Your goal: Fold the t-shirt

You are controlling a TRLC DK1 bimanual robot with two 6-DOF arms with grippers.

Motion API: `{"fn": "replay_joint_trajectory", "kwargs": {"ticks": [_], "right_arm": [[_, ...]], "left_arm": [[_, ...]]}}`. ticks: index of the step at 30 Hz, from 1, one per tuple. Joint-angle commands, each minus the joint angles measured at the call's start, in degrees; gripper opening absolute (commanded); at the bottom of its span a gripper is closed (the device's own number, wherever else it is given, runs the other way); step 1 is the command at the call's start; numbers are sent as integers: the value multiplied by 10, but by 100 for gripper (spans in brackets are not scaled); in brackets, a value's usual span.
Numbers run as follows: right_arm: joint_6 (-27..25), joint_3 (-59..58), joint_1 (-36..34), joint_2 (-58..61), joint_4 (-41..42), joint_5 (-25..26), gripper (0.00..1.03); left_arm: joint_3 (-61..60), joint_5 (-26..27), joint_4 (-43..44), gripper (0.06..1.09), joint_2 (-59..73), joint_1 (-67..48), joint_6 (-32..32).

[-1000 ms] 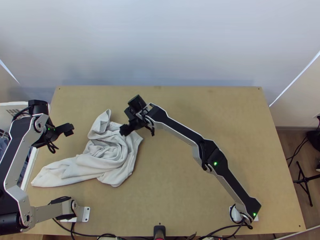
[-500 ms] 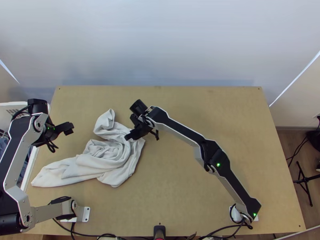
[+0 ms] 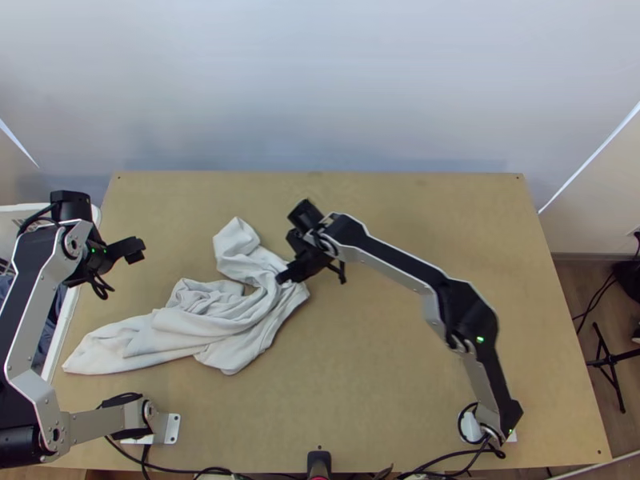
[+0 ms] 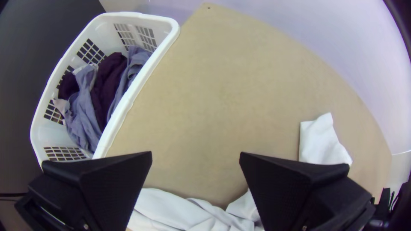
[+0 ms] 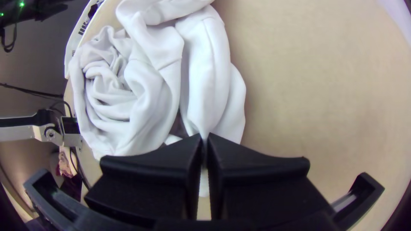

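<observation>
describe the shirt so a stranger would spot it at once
In the top view, find the wooden table and look left of its middle. The shirt lies there bunched, the right pincer shut on a bit of it. It is white, unlike the purple and blue-grey clothes in the basket.

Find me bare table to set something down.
Free: table between shirt and right arm; also beyond that arm, towards the far and right edges. Crowded: the left side, with shirt, basket and left gripper; also where the right gripper pinches the shirt.
</observation>
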Motion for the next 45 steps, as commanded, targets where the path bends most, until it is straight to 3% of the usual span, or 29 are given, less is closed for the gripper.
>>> {"fn": "replay_joint_trajectory", "kwargs": {"ticks": [1, 11, 14, 16, 23, 29, 35, 45], "right_arm": [[-23, -142, -15, -87, 24, 9, 3], [-40, -317, -27, -207, 99, 34, 5], [-40, -324, -26, -216, 102, 41, 40], [-35, -317, -25, -217, 103, 47, 48], [-26, -268, -45, -213, 153, 58, 48], [-13, -174, -75, -130, 169, 57, 47], [34, -53, -87, -27, 145, 3, 47], [43, 26, -82, 32, 114, -23, 47]], "left_arm": [[6, 0, -2, 105, 3, -2, 0], [0, 0, -4, 105, -2, -1, 0], [-2, 0, -4, 105, -4, -2, 0], [-2, 0, -5, 105, -5, -3, 1], [4, 0, -6, 105, -4, -4, 11], [25, 0, -19, 105, 11, -31, 9], [70, 0, -49, 105, 37, -58, 1], [119, -1, -80, 105, 57, -70, -3]]}}
